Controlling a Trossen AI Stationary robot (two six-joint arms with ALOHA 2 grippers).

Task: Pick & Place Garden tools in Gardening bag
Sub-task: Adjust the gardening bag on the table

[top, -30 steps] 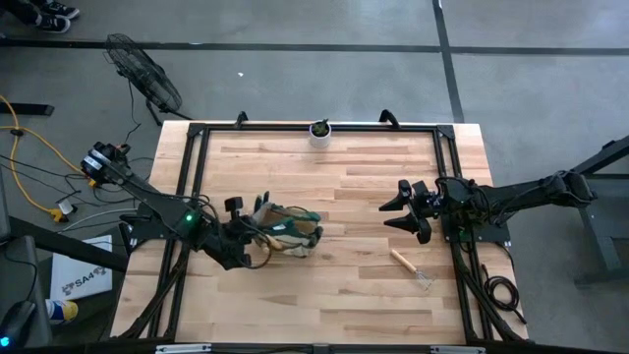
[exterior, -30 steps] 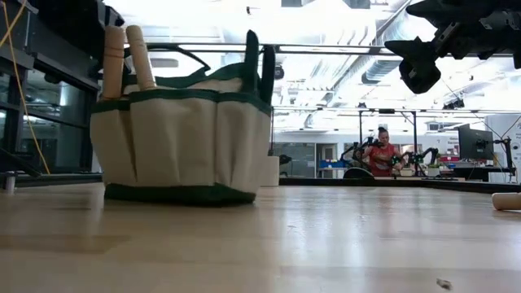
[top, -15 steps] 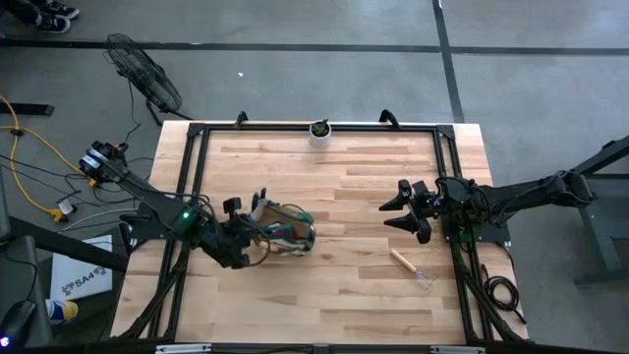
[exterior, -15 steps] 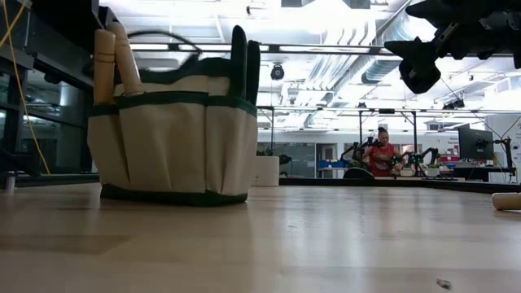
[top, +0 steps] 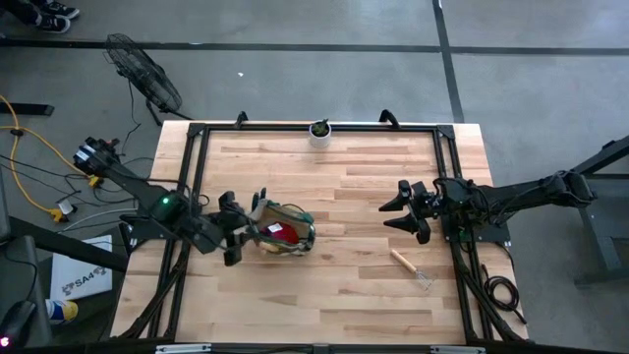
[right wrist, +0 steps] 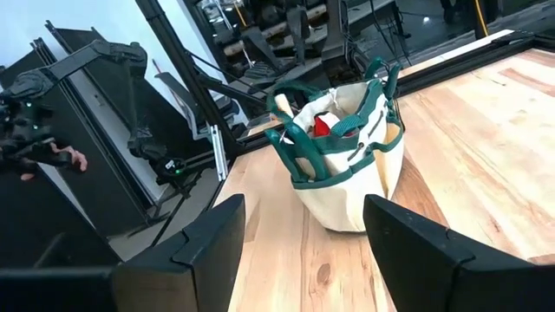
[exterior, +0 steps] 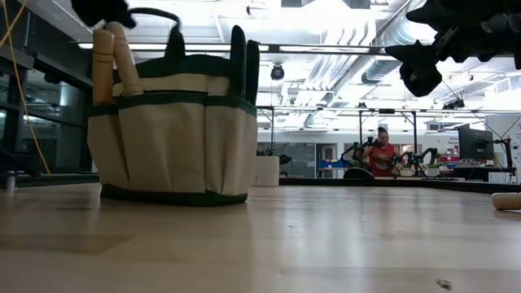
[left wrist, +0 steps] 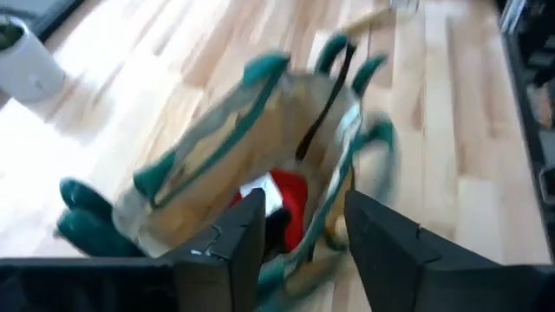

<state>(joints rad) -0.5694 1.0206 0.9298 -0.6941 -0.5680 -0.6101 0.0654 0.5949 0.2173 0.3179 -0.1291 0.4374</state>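
Looking for writing first, you will find only a white carton point(top: 83, 278) on the floor beside the table's left edge, printed with dark letters that partly read "SA4".

Around the work, a small white pot point(top: 320, 132) with a green plant sits at the far edge of the table point(top: 344, 285), well apart from everything else. A floor fan point(top: 145, 75) stands beyond the far left corner, and yellow cable point(top: 29, 147) trails across the floor on the left. In the low view a person in red point(exterior: 381, 151) sits far back in the room.

The gardening bag point(top: 281, 228) stands upright on the left half of the table. You can see two wooden handles point(exterior: 109, 57) sticking up from its outer pockets, dark handles point(exterior: 243, 53) rising on its other side, and a red item point(top: 279, 232) lying inside. One wooden-handled tool point(top: 411, 267) lies flat on the right half, near the right arm, with nothing between it and the bag.

Your left gripper point(top: 232, 228) sits just beside the bag's left rim; its fingers point(left wrist: 234, 238) stand parted with nothing between them, framing the bag's mouth in the wrist view. Your right gripper point(top: 398, 209) hovers above the table's right half, jaws wide and empty, pointed toward the bag, with the loose tool lying nearer the front edge than it.
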